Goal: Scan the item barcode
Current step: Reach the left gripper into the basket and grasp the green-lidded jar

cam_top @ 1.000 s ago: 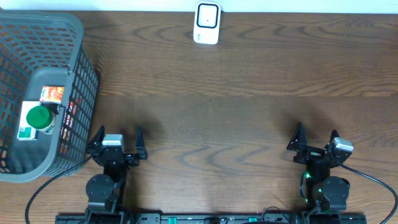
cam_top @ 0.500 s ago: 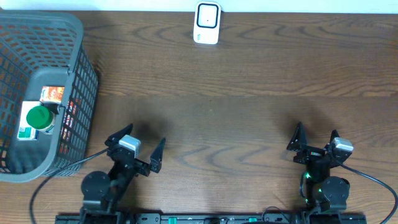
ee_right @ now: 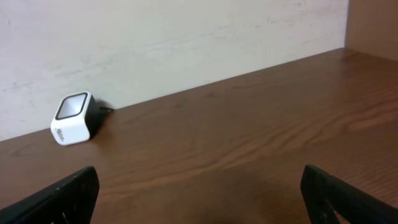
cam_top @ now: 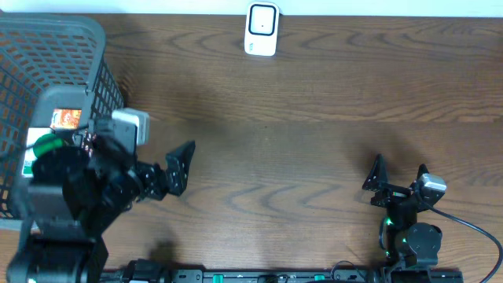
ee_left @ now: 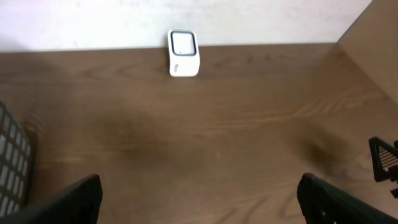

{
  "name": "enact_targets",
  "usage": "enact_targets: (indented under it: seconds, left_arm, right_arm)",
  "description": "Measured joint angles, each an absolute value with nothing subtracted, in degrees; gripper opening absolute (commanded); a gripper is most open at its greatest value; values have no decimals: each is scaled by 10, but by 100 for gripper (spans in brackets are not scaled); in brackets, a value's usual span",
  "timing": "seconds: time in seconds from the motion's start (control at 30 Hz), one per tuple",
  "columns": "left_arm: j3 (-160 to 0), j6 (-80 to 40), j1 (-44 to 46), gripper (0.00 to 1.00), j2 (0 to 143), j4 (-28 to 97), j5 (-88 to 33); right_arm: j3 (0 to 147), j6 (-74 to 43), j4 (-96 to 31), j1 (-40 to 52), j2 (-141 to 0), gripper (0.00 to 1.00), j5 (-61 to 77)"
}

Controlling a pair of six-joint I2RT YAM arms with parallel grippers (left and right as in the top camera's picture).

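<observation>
**Both jaws wide open, goods lie in the basket**

The left gripper (ee_left: 200, 186) hangs raised above the table (cam_top: 314, 141), beside the grey mesh basket (cam_top: 98, 55). Its jaws are spread wide with nothing between them. Its wrist view looks across bare wood to the white scanner (cam_top: 262, 29), which stands at the far edge by the wall. The right gripper (cam_top: 399, 169) sits low at the near right edge, its jaws likewise fully apart and empty. Inside the basket, at the table's left end, a green-capped container (cam_top: 45, 145) and an orange-printed packet (cam_top: 67, 118) lie side by side, partly hidden by the left arm. Both are well apart from the scanner.
</observation>
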State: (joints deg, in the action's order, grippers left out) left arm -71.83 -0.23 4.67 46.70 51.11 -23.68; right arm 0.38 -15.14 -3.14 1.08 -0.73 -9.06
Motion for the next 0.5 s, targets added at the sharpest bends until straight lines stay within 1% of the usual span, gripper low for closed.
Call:
enact_targets:
  seconds: [0.23, 0.37, 0.5]
  left_arm:
    - [-727, -15, 47, 98, 519, 507, -230]
    - [-809, -67, 35, 98, 542, 534, -150]
    - [-925, -114, -12, 98, 587, 575, -63]
  right_arm:
    - [4, -151, -32, 11, -7, 99, -91]
    - [4, -151, -32, 11, -7, 99, -90]
    - [4, -151, -31, 11, -7, 99, -91]
